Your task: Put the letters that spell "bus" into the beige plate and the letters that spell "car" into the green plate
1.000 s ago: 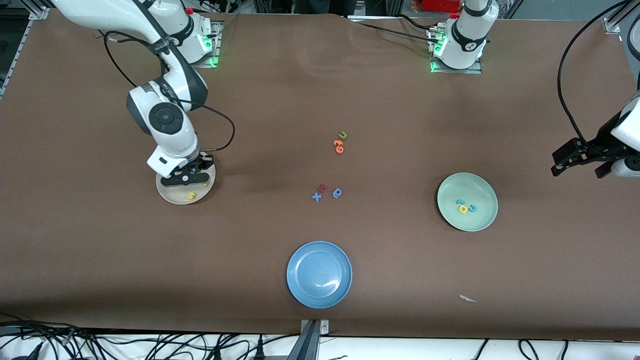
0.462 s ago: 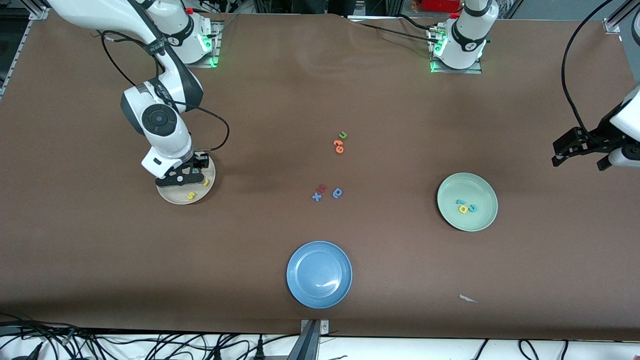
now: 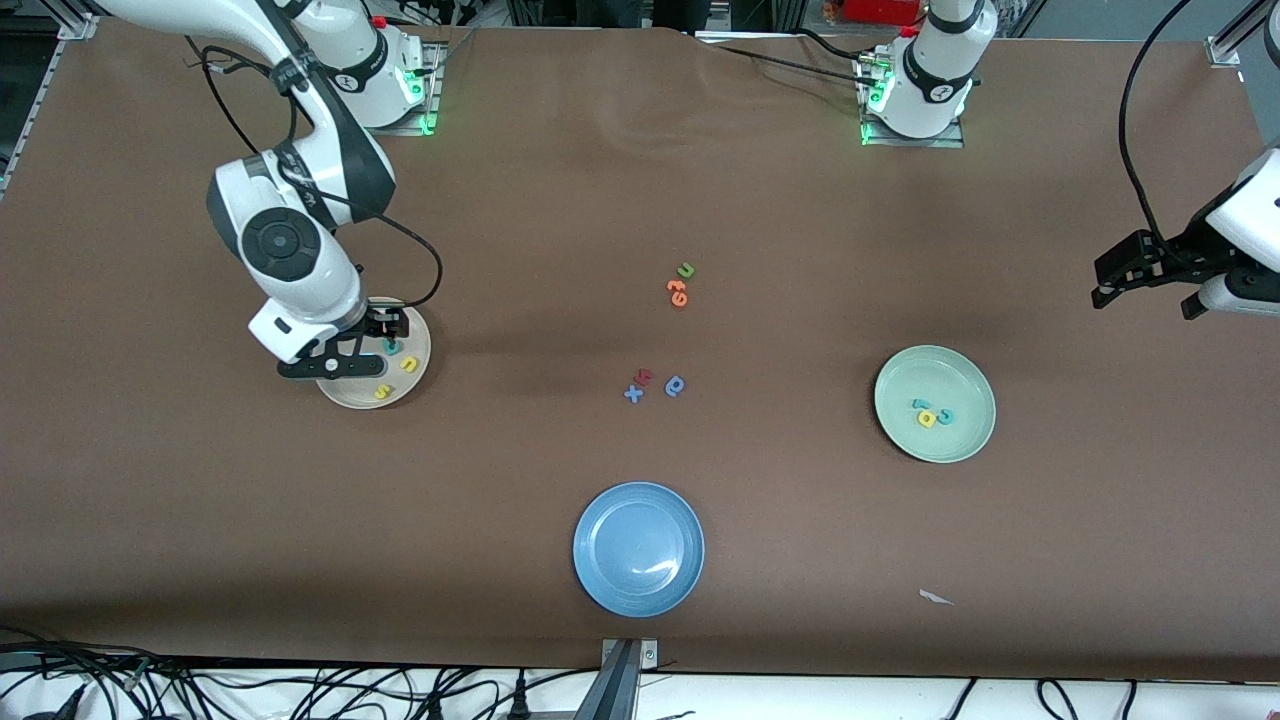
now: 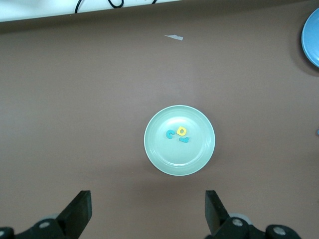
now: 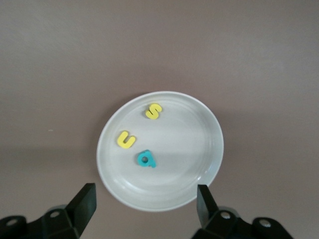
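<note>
Right wrist view shows the right gripper (image 5: 142, 211) spread wide and empty over the beige plate (image 5: 209, 164), low in the frame, holding "b" (image 5: 146, 159), "u" (image 5: 126, 140), "s" (image 5: 154, 111); the green plate (image 4: 154, 149) at frame centre holds "car" (image 4: 178, 134) under the open, empty left gripper (image 4: 148, 214), so the likeliest slip is a careless retreat nudging a rim

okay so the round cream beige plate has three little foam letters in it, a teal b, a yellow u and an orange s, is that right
Nearly. The round cream-beige plate holds the teal foam "b" and yellow foam "u", but the foam "s" is yellow, not orange, as the right wrist view shows.
</note>
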### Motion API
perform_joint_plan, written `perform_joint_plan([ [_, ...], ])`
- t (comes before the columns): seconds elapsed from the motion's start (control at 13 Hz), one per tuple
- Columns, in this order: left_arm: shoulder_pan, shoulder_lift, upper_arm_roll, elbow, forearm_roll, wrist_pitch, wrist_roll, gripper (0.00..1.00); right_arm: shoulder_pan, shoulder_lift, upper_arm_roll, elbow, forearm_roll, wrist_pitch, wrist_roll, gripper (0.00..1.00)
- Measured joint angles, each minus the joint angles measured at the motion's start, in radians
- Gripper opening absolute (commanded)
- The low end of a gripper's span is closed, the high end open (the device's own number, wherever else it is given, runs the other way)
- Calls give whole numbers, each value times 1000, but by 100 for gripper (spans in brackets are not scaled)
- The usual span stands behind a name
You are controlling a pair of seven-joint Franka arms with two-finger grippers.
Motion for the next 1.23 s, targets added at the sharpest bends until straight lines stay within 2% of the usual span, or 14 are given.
perform_joint_plan([
  [0.15,0,-1,0,0,0,-40,1,100,5,-14,-6,122,70,-134,-84,90],
  [0.23,0,-2,0,1,0,-60,1,100,25,-24,-37,179,106,-198,-131,90],
  [0.38,0,-5,0,2,0,-77,1,100,120,-58,-202,255,195,-297,-252,90],
  [0.54,0,-8,-1,2,0,-83,2,100,192,-98,-365,282,258,-349,-386,90],
  [0.69,0,-8,0,2,0,-84,2,100,221,-131,-460,287,281,-379,-478,92],
  [1.0,0,-8,0,2,0,-84,2,100,231,-165,-556,302,334,-416,-565,92],
  [1.23,0,-8,1,2,0,-84,2,100,235,-178,-565,354,338,-463,-570,92],
])
